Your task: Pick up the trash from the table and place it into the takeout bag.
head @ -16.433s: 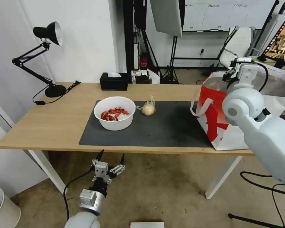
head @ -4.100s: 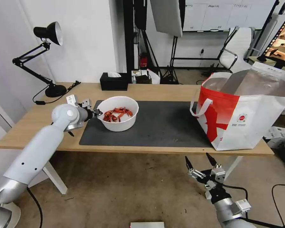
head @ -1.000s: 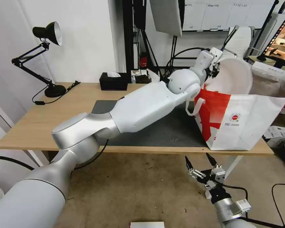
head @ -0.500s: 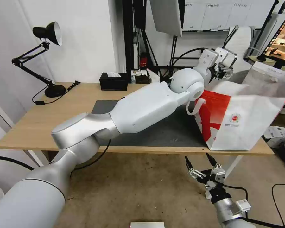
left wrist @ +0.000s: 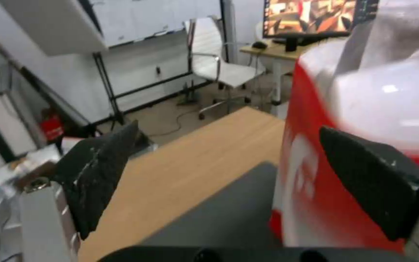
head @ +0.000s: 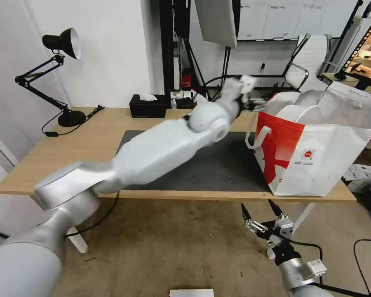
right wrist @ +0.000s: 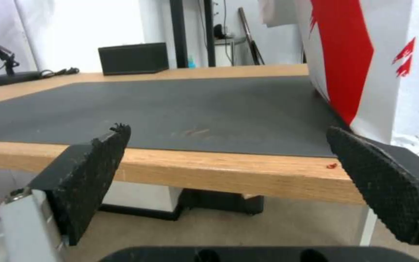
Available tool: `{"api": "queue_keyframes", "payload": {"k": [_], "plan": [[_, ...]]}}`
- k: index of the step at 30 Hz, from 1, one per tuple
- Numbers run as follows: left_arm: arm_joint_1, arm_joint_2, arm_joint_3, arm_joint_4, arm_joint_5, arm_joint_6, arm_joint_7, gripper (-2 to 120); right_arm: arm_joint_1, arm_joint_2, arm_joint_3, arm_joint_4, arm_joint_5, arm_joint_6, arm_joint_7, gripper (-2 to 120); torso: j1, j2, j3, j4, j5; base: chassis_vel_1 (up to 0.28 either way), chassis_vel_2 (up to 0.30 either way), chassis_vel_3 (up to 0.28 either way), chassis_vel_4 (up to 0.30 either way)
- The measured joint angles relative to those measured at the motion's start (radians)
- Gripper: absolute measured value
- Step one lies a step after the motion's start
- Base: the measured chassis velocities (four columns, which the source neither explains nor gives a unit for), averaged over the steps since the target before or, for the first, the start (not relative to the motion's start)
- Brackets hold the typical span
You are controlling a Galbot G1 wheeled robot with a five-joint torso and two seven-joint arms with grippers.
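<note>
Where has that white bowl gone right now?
In the head view, the white bowl sits tilted inside the open takeout bag at the table's right end, beside the left hand.

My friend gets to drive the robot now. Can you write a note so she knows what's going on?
Left gripper: open, empty, by the rim of the takeout bag at its table-side edge.
Right gripper: open, empty, parked low in front of the table.
White bowl: inside the bag, tilted, rim showing above the opening.
Dark mat: no trash on the part that shows; the left arm hides some of it.
Black tissue box: at the table's back edge.
Done: bowl bagged.
Left: check the hidden stretch of mat for any trash.
</note>
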Motion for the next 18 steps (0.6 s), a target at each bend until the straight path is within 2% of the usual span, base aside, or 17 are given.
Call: {"api": "queue_keyframes", "payload": {"k": [1,2,4,5,7,8,11,12,15,16,18], "plan": [[0.042,0.042,-0.018,-0.050,0.005,0.000,-0.009,100,0.000,0.000,0.000,0.000,0.000,0.000,0.000,100,0.000,0.000,0.000,-0.0002,0.0000,0.000,0.000,0.000,0.000],[0.042,0.042,-0.018,-0.050,0.005,0.000,-0.009,100,0.000,0.000,0.000,0.000,0.000,0.000,0.000,100,0.000,0.000,0.000,-0.0002,0.0000,0.000,0.000,0.000,0.000],[0.133,0.129,-0.065,-0.146,0.020,-0.001,-0.015,100,0.000,0.000,0.000,0.000,0.000,0.000,0.000,100,0.000,0.000,0.000,-0.0001,0.0000,0.000,0.000,0.000,0.000],[0.133,0.129,-0.065,-0.146,0.020,-0.001,-0.015,100,0.000,0.000,0.000,0.000,0.000,0.000,0.000,100,0.000,0.000,0.000,-0.0001,0.0000,0.000,0.000,0.000,0.000],[0.264,0.243,-0.177,-0.272,0.040,-0.010,-0.016,100,0.000,0.000,0.000,0.000,0.000,0.000,0.000,100,0.000,0.000,0.000,-0.0003,-0.0003,0.000,0.000,0.000,0.000],[0.264,0.243,-0.177,-0.272,0.040,-0.010,-0.016,100,0.000,0.000,0.000,0.000,0.000,0.000,0.000,100,0.000,0.000,0.000,-0.0003,-0.0003,0.000,0.000,0.000,0.000],[0.500,0.387,-0.370,-0.425,0.106,-0.032,0.006,100,0.000,0.000,0.000,0.000,0.000,0.000,0.000,100,0.000,0.000,0.000,0.0002,-0.0003,0.000,0.000,0.000,0.000],[0.500,0.387,-0.370,-0.425,0.106,-0.032,0.006,100,0.000,0.000,0.000,0.000,0.000,0.000,0.000,100,0.000,0.000,0.000,0.0002,-0.0003,0.000,0.000,0.000,0.000],[0.803,0.455,-0.607,-0.562,0.193,-0.043,0.036,100,0.000,0.000,0.000,0.000,0.000,0.000,0.000,100,0.000,0.000,0.000,0.0001,-0.0002,0.000,0.000,0.000,0.000],[0.803,0.455,-0.607,-0.562,0.193,-0.043,0.036,100,0.000,0.000,0.000,0.000,0.000,0.000,0.000,100,0.000,0.000,0.000,0.0001,-0.0002,0.000,0.000,0.000,0.000],[0.944,0.458,-0.700,-0.612,0.249,-0.060,0.043,100,0.000,0.000,0.000,0.000,0.000,0.000,0.000,100,0.000,0.000,0.000,0.0002,0.0002,0.000,0.000,0.000,0.000]]}}
